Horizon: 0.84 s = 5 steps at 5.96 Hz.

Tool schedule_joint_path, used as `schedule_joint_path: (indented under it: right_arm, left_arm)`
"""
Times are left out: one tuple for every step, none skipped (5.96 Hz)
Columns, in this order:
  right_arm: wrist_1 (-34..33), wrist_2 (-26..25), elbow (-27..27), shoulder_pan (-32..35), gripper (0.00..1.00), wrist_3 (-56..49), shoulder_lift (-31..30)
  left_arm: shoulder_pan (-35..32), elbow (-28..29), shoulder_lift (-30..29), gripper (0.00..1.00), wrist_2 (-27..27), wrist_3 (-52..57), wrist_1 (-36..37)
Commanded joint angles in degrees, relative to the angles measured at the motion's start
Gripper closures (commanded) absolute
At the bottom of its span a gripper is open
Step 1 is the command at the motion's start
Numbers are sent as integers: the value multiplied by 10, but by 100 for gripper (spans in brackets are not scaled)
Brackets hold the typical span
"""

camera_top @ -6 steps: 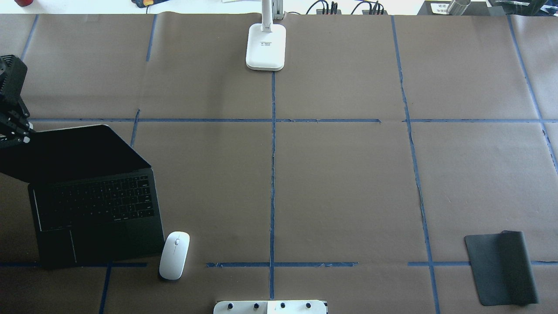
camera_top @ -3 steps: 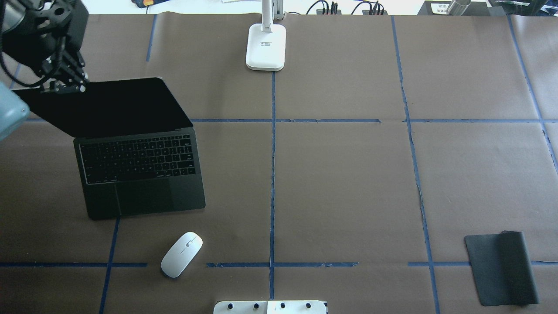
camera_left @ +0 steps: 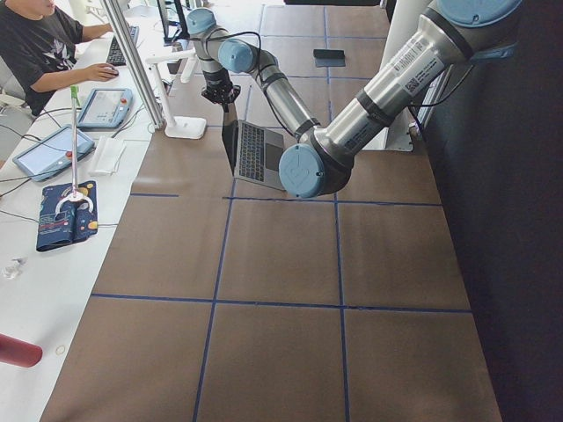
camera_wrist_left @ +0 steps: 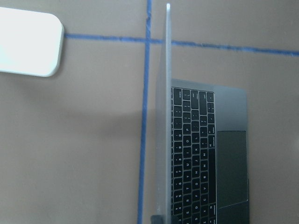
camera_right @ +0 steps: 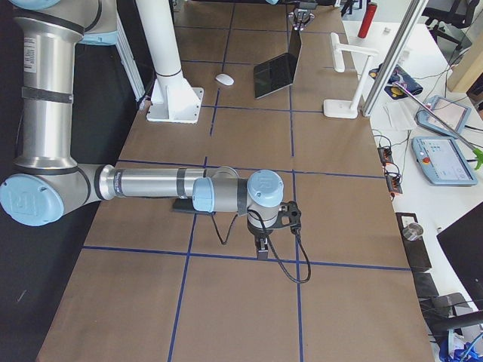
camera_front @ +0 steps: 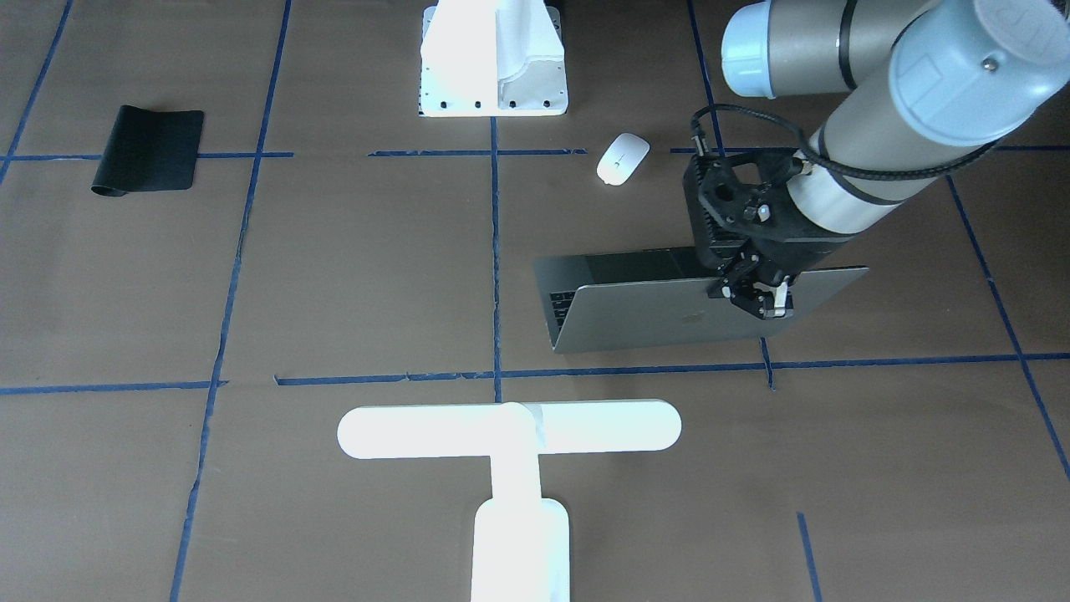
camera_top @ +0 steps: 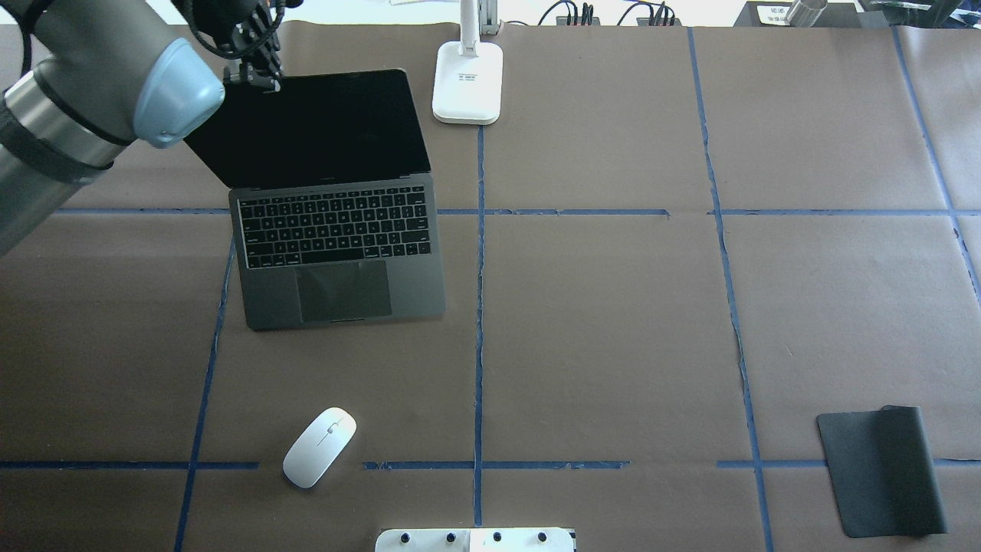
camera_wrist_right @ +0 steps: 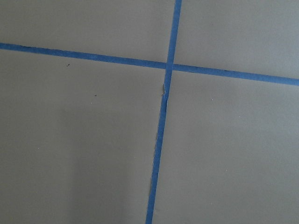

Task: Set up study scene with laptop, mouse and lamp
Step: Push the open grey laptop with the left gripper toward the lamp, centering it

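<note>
The dark grey laptop [camera_top: 333,226] stands open on the left half of the table, its keyboard towards the robot. My left gripper [camera_top: 253,73] is shut on the top edge of its lid near the middle, as the front-facing view [camera_front: 765,305] also shows. The left wrist view looks down along the lid's edge [camera_wrist_left: 161,116]. The white mouse [camera_top: 319,447] lies apart, nearer the robot. The white lamp [camera_front: 510,429] stands at the far middle, its base [camera_top: 467,80] just right of the screen. My right gripper [camera_right: 260,249] hangs low over bare paper; I cannot tell if it is open.
A black mat [camera_top: 881,471] lies at the near right. The white mounting block [camera_front: 493,58] stands at the robot's edge. Blue tape lines cross the brown paper. A person [camera_left: 40,44] sits at a side desk with tablets beyond the far edge.
My left gripper has carried the open laptop away from the robot and to the right, up beside the lamp's base. The mouse turned slightly at first and has since lain still.
</note>
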Motion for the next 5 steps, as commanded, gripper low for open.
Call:
schedule_joint_path:
  right_arm:
    - [0,-1,-1,0,0,0,0]
    - [0,0,-3,0,0,0,0]
    - [0,0,-4,0,0,1,0]
    - [0,0,-5,0,0,0,0]
    - [0,1,-6,0,0,0,0]
  left_arm:
    - [59,95,-69,98,54,-78,-97]
    - [75,142,-100,98,66,-98,-124]
    - [83,193,-126,97,71,-113,-157]
    - [83,197,-125,71,71,-125,-169]
    - [81,194,-123,21,72,-124,-168]
